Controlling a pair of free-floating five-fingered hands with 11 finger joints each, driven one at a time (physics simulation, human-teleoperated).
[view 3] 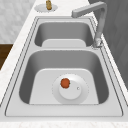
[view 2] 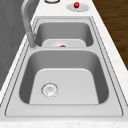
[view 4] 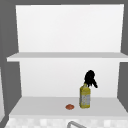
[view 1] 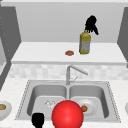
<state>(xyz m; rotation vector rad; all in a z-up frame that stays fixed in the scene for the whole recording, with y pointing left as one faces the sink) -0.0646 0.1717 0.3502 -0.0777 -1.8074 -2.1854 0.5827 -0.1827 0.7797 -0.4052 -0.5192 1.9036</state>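
Simulated kitchen, double steel sink (view 1: 110,100) set in a pale marbled bench (view 1: 12,87), white shelf (view 1: 37,53) behind the bent grey tap (view 1: 72,71). Right hand (view 1: 91,25) up at the shelf, sitting right over the cap of the upright yellow plastic bottle (view 1: 85,43), fingers drooping down beside the neck; touching or just clear, cannot tell, and no firm grip visible, so reads as loosely open. Same pairing in the upper view: hand (view 4: 90,78) atop bottle (view 4: 85,97). Small flat orange-red piece (view 1: 69,53) just beside the bottle on the shelf. Left hand (view 1: 38,119) low at the sink's front edge, fingers hard to make out. Best handled by closing around the neck squarely, lifting straight up, keeping the bottle vertical, clear of the orange-red piece
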